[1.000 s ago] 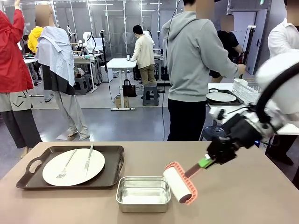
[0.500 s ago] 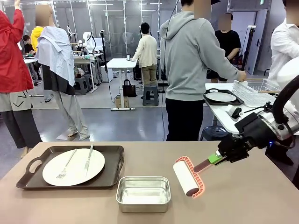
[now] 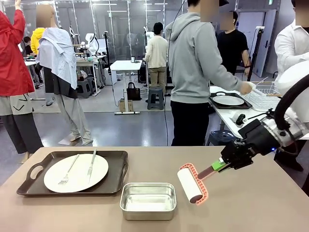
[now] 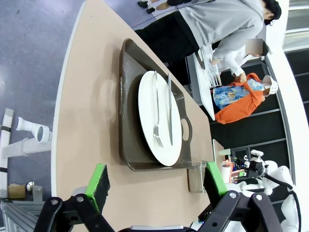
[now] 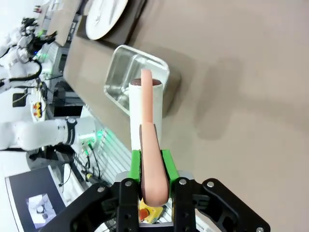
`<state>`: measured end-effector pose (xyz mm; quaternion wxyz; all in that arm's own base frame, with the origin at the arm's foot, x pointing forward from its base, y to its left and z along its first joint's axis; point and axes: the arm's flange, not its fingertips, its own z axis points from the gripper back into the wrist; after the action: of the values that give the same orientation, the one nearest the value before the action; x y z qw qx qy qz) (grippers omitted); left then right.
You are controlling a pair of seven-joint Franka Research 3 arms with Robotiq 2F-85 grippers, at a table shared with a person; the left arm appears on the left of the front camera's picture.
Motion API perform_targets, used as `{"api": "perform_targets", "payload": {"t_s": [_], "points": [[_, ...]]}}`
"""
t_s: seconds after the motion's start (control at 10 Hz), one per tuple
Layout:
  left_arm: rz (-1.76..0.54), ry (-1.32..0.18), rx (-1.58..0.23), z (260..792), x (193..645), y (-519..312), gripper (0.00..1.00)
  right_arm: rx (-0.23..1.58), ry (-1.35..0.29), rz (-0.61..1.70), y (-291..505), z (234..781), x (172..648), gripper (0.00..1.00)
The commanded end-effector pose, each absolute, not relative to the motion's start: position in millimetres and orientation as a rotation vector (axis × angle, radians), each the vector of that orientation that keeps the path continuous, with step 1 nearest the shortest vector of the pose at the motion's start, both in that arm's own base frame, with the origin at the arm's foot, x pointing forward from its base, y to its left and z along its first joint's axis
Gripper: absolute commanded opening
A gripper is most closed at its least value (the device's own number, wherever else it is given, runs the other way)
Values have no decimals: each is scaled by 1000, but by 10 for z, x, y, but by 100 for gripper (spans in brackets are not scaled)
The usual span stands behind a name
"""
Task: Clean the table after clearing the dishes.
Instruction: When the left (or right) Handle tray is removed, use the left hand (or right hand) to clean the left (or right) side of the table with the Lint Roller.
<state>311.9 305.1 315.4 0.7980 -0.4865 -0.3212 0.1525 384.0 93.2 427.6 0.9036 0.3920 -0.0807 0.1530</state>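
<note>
Occupying the left of the bench, a dark tray is carrying a white plate with fork and knife; a steel pan is sitting just beside it. The right hand is clamping a lint roller by its handle near the pan; the left hand is standing wide, empty.

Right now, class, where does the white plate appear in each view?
Front view: the plate, lower left, on the dark tray.
Left wrist view: the plate, centre, turned sideways.
Right wrist view: the plate, top left corner, cut off.
Shared landmark: the dark tray beneath it.
</note>
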Motion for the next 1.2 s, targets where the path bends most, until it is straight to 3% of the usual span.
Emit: {"api": "perform_targets", "payload": {"t_s": [0.0,0.5,1.1], "points": [[327,-686,-1042,3152,3080,3070,100,820,-142,209,1121,4156,4191,22],[327,-686,-1042,3152,3080,3070,100,744,-143,4,1148,3809,4825,22],[327,-686,-1042,3152,3080,3070,100,676,-113,-12,977,3427,4965,22]]}}
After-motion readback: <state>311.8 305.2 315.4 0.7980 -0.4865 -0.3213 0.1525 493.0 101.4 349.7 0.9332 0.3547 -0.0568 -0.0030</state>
